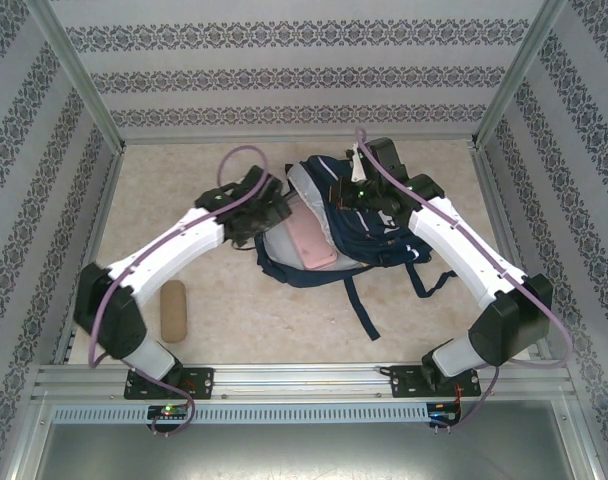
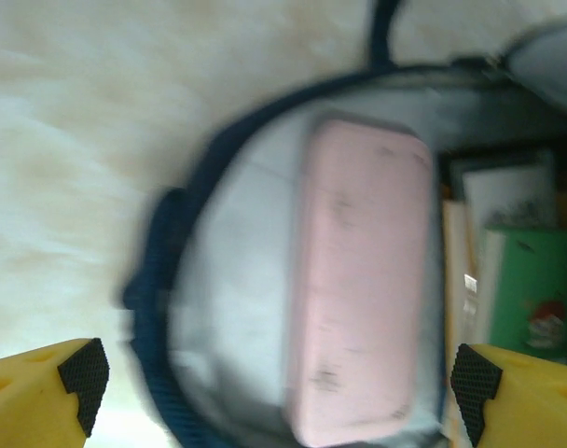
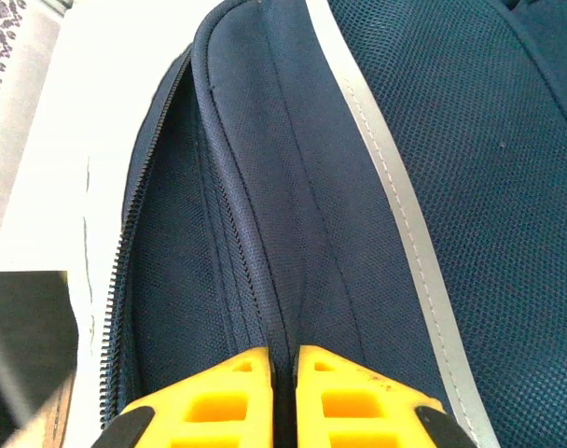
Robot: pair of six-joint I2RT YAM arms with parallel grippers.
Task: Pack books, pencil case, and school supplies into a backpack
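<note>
The navy backpack lies mid-table with its mouth held open toward the left. The pink pencil case lies inside on the grey lining; it is also in the left wrist view. Beside it in the bag stand books, one green and one with a white cover. My left gripper hovers open over the pencil case, touching nothing. My right gripper is shut on a fold of the backpack's upper flap. The tan oblong piece lies on the table at the left. The white packet is out of sight.
Dark straps trail from the bag toward the near edge. A pale reflective stripe runs along the flap. Patterned walls and metal posts enclose the table.
</note>
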